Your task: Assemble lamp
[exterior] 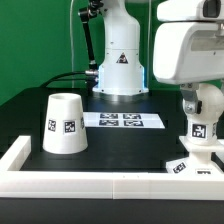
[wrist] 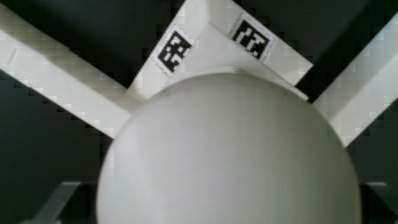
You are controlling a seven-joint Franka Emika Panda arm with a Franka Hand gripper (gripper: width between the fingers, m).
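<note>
The round white bulb [exterior: 203, 104] stands upright over the low square base [exterior: 196, 163] at the exterior view's right, its tagged stem reaching down to the base. My gripper [exterior: 198, 95] comes down from above and is closing on the bulb. In the wrist view the bulb [wrist: 222, 140] fills the middle, with a dark finger at each side of it low in the picture. My gripper [wrist: 217, 208] is closing on it there, and the tagged base [wrist: 214, 45] lies beyond. The tapered cup-shaped shade [exterior: 65, 125] stands mouth down at the exterior view's left, apart from the gripper.
The marker board [exterior: 122, 120] lies flat in the middle of the black table. The white robot pedestal [exterior: 120, 65] stands behind it. A low white rail [exterior: 100, 185] runs along the front edge and the left side.
</note>
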